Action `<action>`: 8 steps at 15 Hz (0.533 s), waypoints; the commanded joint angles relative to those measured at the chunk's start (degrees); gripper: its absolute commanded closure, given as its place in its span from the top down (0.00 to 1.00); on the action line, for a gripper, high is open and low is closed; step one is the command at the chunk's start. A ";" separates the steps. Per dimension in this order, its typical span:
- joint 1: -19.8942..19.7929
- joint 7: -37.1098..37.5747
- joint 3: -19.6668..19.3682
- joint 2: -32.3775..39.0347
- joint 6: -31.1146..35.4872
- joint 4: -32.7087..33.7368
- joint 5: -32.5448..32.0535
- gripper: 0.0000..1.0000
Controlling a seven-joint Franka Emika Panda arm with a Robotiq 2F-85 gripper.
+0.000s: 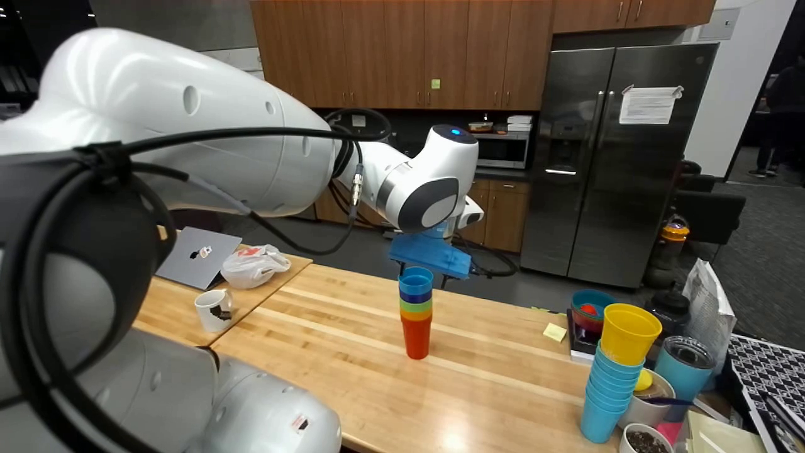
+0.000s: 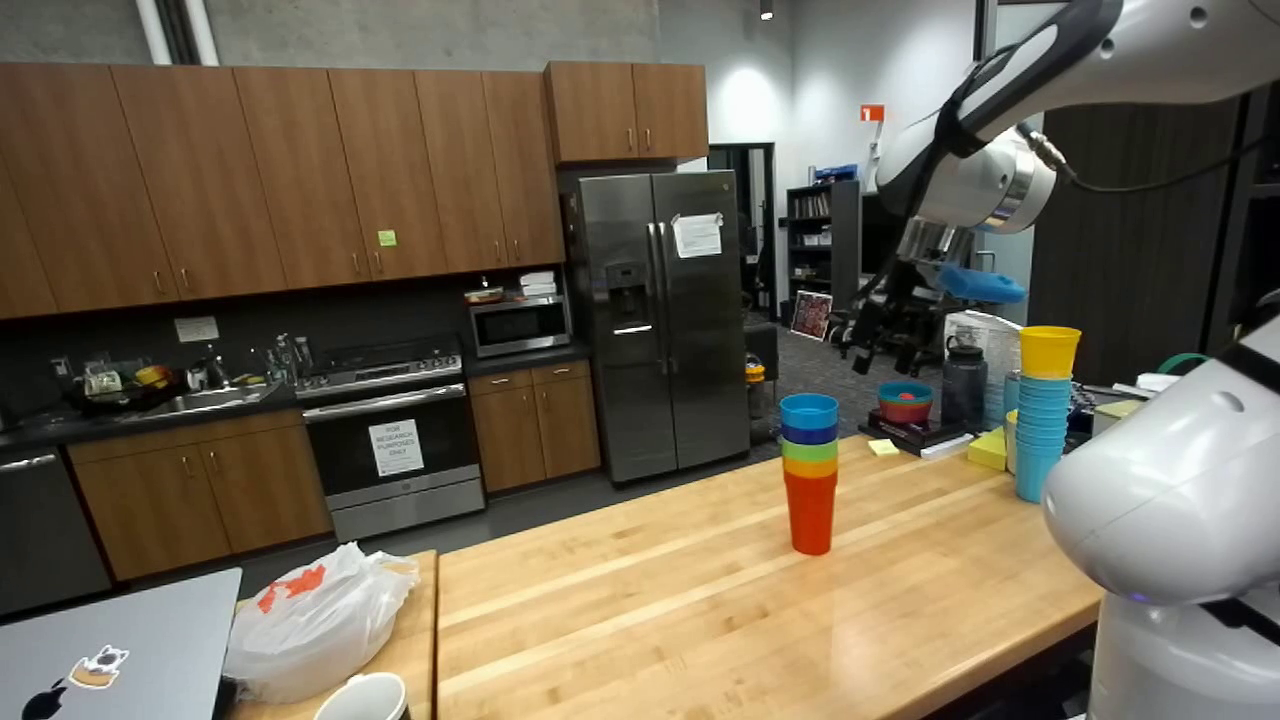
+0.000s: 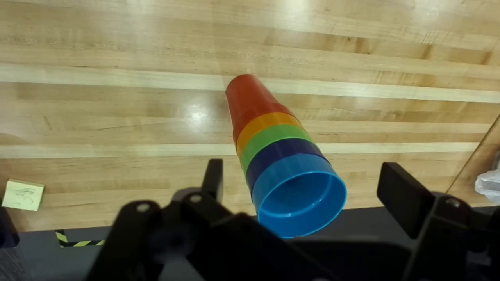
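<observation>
A stack of nested cups (image 3: 269, 132) stands upright on the wooden table (image 1: 352, 390), red at the bottom, then orange, green, dark blue and a light blue cup (image 3: 297, 195) on top with its mouth upward. In the wrist view my gripper (image 3: 304, 183) is wide open, and the top of the stack appears between its fingers without visible contact. In an exterior view the gripper (image 2: 884, 360) hangs higher than the stack (image 2: 811, 500) and to its right, apart from it. The stack (image 1: 416, 327) partly hides the fingers in an exterior view.
Light blue cups (image 1: 609, 390) topped by a yellow cup (image 1: 629, 330) stand near bowls (image 1: 591, 311), a tumbler (image 1: 685, 365) and a dark bottle (image 2: 964, 385). A sticky note (image 1: 555, 332) lies on the table. A mug (image 1: 214, 309), plastic bag (image 1: 255, 265) and laptop (image 1: 198, 255) occupy the opposite end.
</observation>
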 commanded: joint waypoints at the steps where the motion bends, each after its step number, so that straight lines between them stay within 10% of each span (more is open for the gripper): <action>1: -1.10 -1.05 0.13 2.34 -2.09 2.99 0.04 1.00; 8: -1.93 -0.59 0.75 5.81 -3.87 6.92 -0.02 1.00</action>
